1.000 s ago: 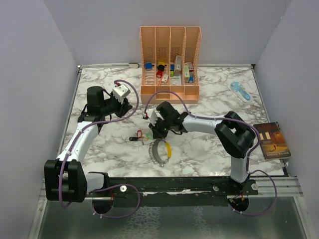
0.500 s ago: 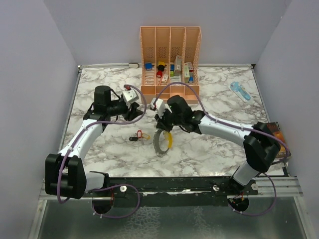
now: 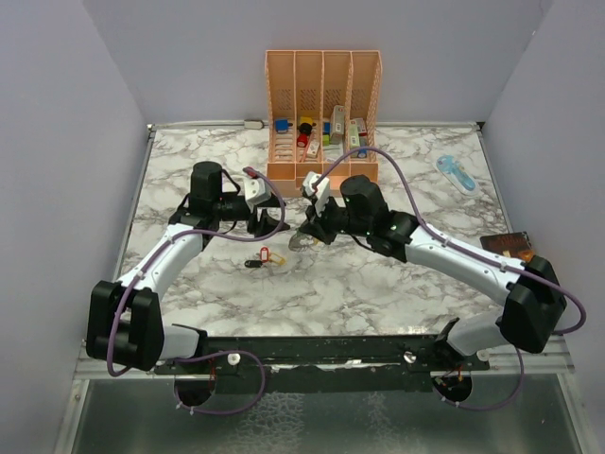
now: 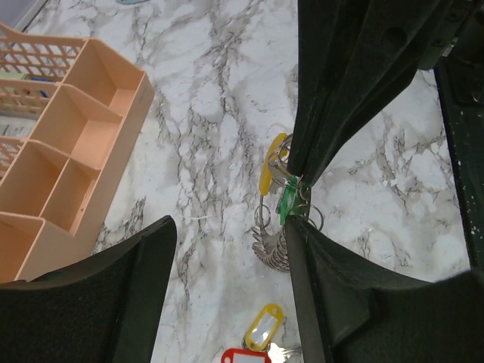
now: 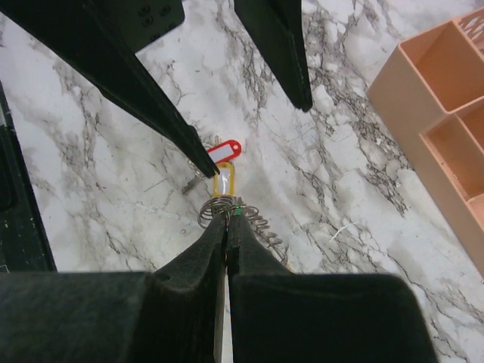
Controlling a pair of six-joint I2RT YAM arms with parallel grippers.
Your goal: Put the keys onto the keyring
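My right gripper (image 3: 304, 235) (image 5: 228, 221) is shut on the keyring (image 5: 261, 219), a silvery coiled chain with a yellow band (image 4: 271, 162). A green tag (image 4: 287, 200) shows right at the pinch. The ring hangs from the fingertips well above the table. Loose keys lie beneath it: a yellow tag (image 4: 263, 333) (image 5: 225, 181), a red tag (image 5: 224, 151) (image 3: 264, 253) and a black one (image 3: 251, 264). My left gripper (image 3: 269, 219) (image 4: 227, 231) is open and empty, with its fingers (image 5: 151, 83) well above the table, close to the ring's left.
An orange desk organiser (image 3: 323, 113) with small items stands at the back, close behind both grippers, and its trays show in the left wrist view (image 4: 68, 151). A light-blue gadget (image 3: 457, 173) lies at the far right. A book (image 3: 515, 248) lies at the right edge.
My right gripper has carried the keyring up off the table and away from the near edge. My left gripper has moved right, closer to the ring. The loose keys have stayed put.
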